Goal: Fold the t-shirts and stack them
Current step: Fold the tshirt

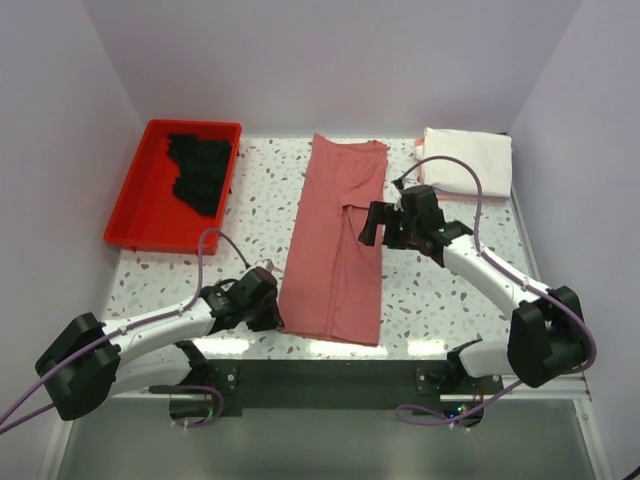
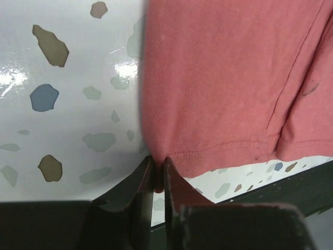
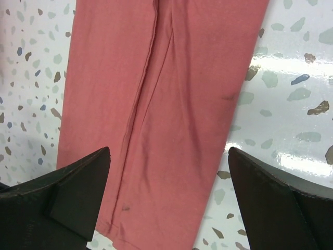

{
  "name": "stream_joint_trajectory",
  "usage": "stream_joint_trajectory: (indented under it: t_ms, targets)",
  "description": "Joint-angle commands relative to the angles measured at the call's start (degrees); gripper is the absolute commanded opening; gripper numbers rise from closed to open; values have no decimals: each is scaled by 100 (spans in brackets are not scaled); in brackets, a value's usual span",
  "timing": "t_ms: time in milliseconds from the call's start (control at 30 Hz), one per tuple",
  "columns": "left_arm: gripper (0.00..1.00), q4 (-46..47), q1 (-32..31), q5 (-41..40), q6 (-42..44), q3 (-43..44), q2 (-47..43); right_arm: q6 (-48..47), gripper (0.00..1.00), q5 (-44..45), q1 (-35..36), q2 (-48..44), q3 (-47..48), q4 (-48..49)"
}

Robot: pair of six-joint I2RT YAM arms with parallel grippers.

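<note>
left claw (image 2: pixel 158 169) nips the rose t-shirt (image 2: pixel 218 78) at its near corner, likely for folding; right claw (image 3: pixel 169 177) hovers spread wide.

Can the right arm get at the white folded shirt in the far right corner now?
Probably yes: the right gripper is open and empty, and the white shirt lies close behind it, nothing between.

A red plastic tray (image 1: pixel 150 207) sits at the far-left corner of the speckled terrazzo table (image 1: pixel 420 300).
</note>
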Motion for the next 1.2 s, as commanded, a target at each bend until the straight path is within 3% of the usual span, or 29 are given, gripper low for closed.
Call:
stream_joint_trajectory:
  t_ms: [0, 167, 333, 600, 800, 867, 1000, 1167]
  targets:
    - [15, -159, 0, 236, 103, -72, 34, 106, 99, 0, -2, -414, -177, -43]
    - [0, -151, -9, 323, 94, -124, 8, -149, 98, -377, 51, -730, -327, -491]
    - [0, -46, 0, 385, 164, -28, 140, -299, 97, 9, 1122, -906, -555, -1473]
    - [0, 182, -9, 587, 226, -133, 263, 34, 92, -605, 1975, -1556, -1609, -1872]
    - [0, 297, -9, 675, 261, -133, 325, 167, 80, -827, 2336, -1513, -2032, -1538]
    - [0, 288, -9, 649, 252, -142, 228, 88, 71, -800, 2363, -1347, -2058, -1555]
    - [0, 280, -9, 561, 182, -230, 79, 0, 69, -615, 2380, -1135, -2120, -1555]
    - [0, 253, -9, 605, 85, -309, 35, -44, 58, -729, 2406, -1038, -2243, -1511]
